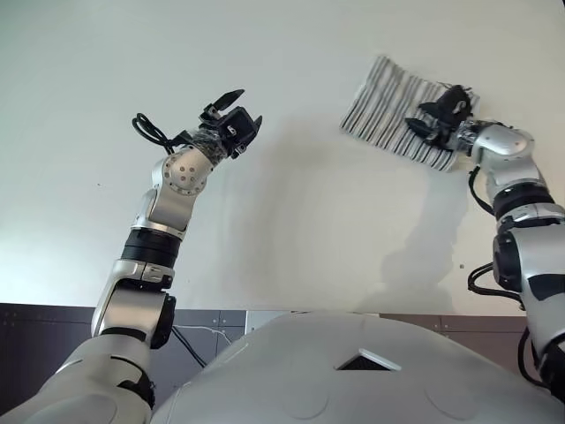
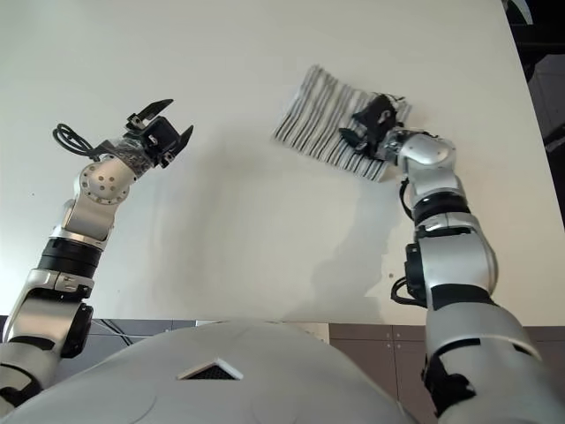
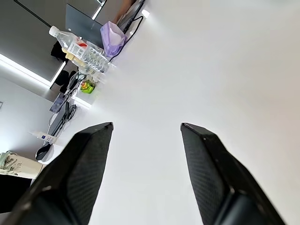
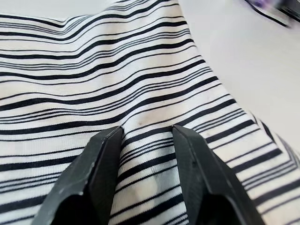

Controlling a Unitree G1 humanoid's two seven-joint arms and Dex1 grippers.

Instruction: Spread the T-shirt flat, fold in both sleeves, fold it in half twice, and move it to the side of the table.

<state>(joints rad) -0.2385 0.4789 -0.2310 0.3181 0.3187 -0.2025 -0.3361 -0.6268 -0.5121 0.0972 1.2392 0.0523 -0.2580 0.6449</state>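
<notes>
Left gripper (image 1: 251, 104): you see its 2 fingers spread wide, holding nothing, above the table (image 1: 309, 203) | Right gripper (image 4: 147, 129): fingers a little apart, tips resting on the T-shirt (image 1: 388, 106) | T-shirt: folded striped bundle, far right part of table

The T-shirt (image 1: 393, 115) was cream-white with black stripes, some thick and some thin. The table (image 1: 291, 221) was plain white. The left gripper (image 1: 247, 106) and right gripper (image 4: 146, 129) were black. A bag (image 3: 111, 37) was pale purple, and a clear bottle (image 3: 77, 47) bore a red patch
</notes>
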